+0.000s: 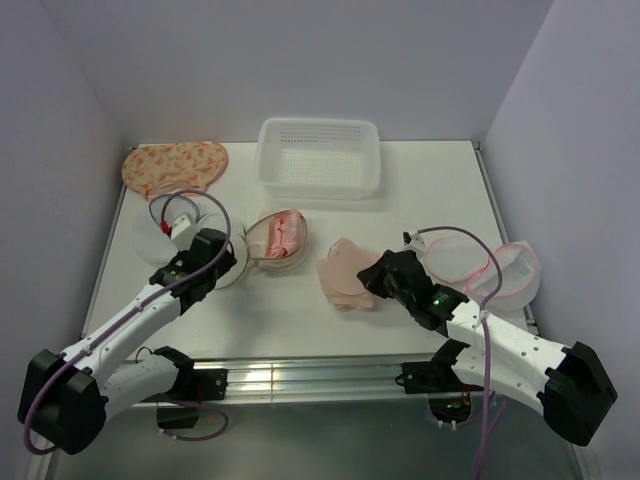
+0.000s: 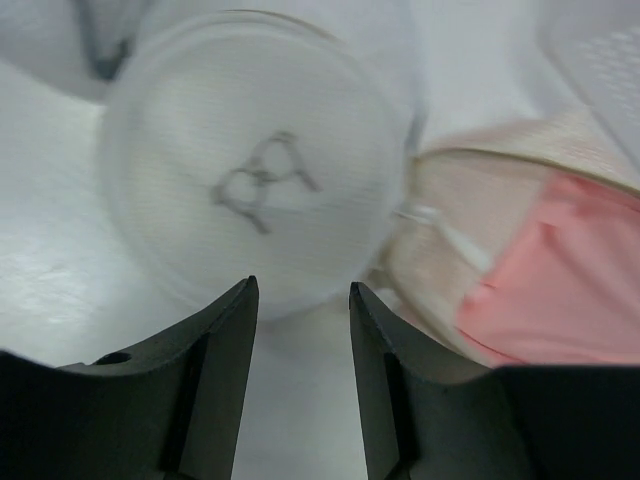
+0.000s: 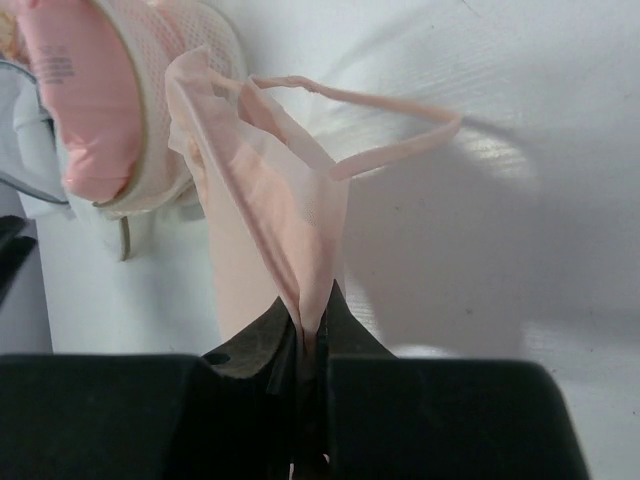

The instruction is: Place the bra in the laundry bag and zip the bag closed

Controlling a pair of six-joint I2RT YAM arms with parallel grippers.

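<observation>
Pale lilac walls close in a white table. From above, the left arm reaches forward, the left gripper beside the open laundry bag at mid-table. The right arm bends inward, the right gripper at the peach bra, just right of the bag. The left wrist view shows the jaws parted and empty above the bag's white mesh face. The right wrist view shows the jaws pinched on the bra's fabric.
</observation>
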